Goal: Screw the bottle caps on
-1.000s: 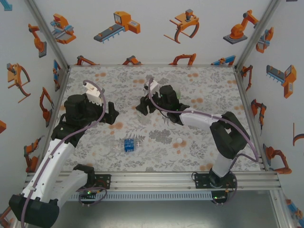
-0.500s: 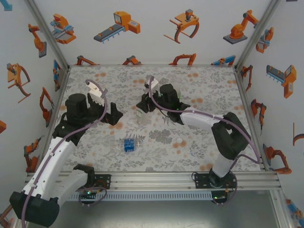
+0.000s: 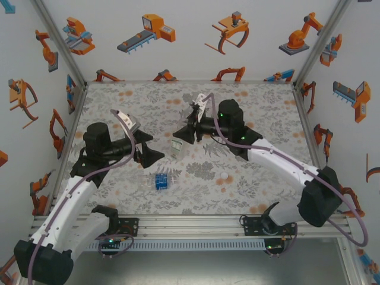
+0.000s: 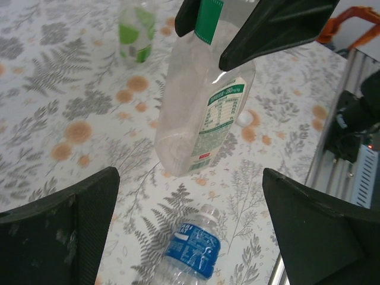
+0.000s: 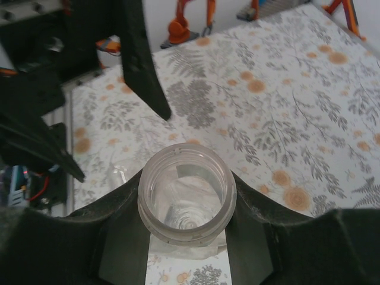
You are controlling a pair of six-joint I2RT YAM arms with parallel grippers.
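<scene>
The white-and-green bottle (image 4: 202, 113) is gripped at its neck by the clenched right gripper (image 3: 184, 132), and its mouth is bare. The left gripper (image 3: 149, 148) is spread wide nearby, holding nothing. The blue bottle (image 3: 157, 181) and a cap (image 3: 224, 176) are seen lying apart on the table (image 3: 261, 107). Most work is judged undone.

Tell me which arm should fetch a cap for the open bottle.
Probably left. The left gripper is open and empty, facing the bottle; the right gripper grips its neck. A cap lies on the table.
</scene>
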